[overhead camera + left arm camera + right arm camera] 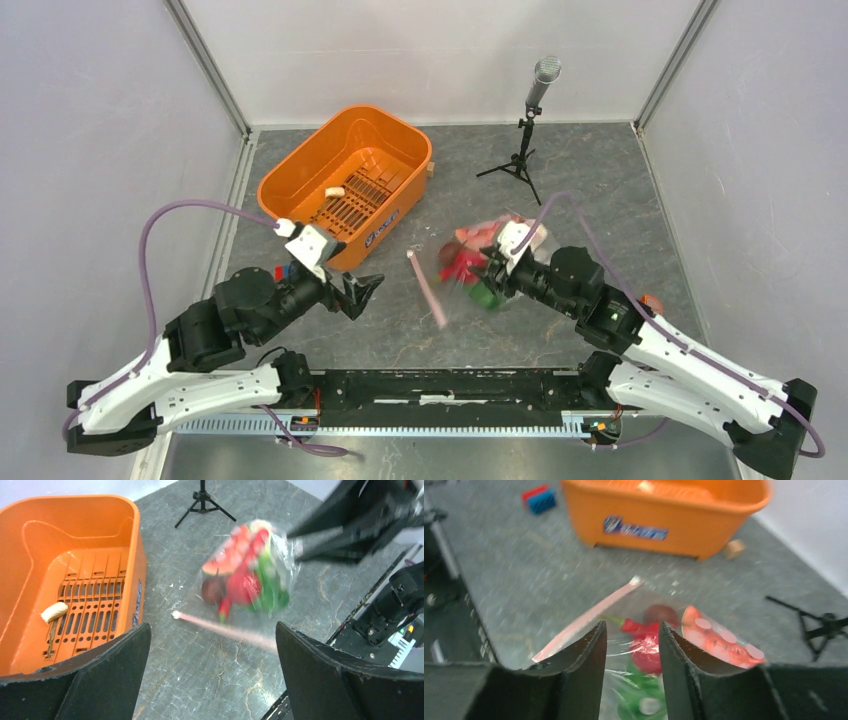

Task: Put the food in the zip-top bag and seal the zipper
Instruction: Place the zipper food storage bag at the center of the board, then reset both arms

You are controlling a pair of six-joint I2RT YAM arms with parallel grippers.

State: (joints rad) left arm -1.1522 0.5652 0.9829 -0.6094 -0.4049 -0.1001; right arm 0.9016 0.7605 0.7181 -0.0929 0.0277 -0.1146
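The clear zip-top bag [478,262] lies right of centre, blurred, and holds the food: a watermelon slice [226,560], a dark round piece [212,589], red pieces [244,586] and a green leafy vegetable [270,587]. Its pale pink zipper [428,290] runs along the bag's left edge and also shows in the left wrist view [220,628]. My right gripper [492,268] is over the bag, its jaws [632,627] narrowed with crinkled plastic and a red piece [646,647] between them. My left gripper [362,290] is wide open and empty, left of the zipper [212,630].
An orange tub [300,165] stands at the back left with a small wooden piece [54,612] inside. A microphone on a tripod [522,150] stands behind the bag. Red and blue blocks [538,499] lie in front of the tub, and a wooden block [735,548] lies at its right.
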